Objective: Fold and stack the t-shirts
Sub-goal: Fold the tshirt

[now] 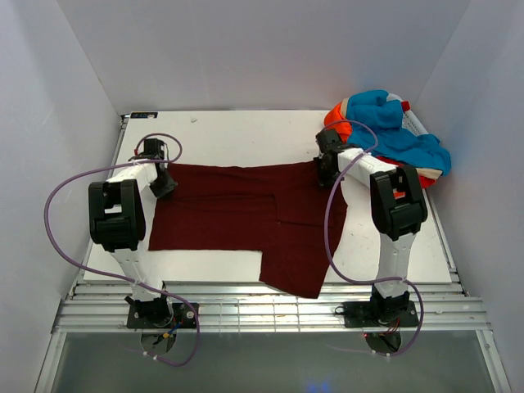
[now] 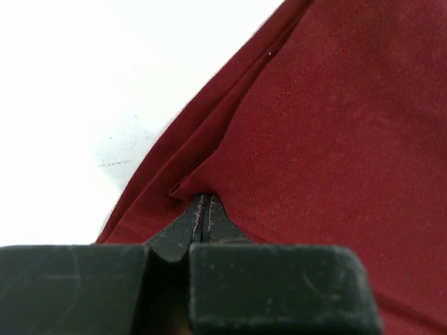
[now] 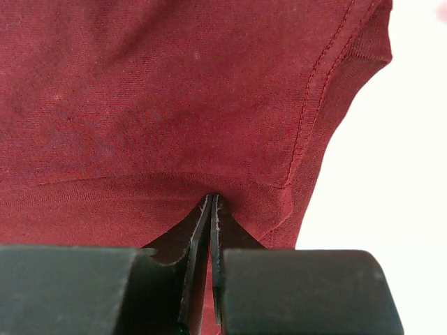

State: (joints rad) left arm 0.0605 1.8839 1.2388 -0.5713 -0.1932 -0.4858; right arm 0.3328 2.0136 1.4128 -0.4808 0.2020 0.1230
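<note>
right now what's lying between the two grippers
The maroon shirt: its far edge runs from the left gripper to the right gripper, both shut on it. The top view shows it.

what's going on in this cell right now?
Both arms are on the maroon t-shirt, spread across the table. The left arm's fingers and the right arm's fingers are each shut on its far edge, one near each end. A heap of orange-red and turquoise shirts sits unfolded at the far right corner.
</note>
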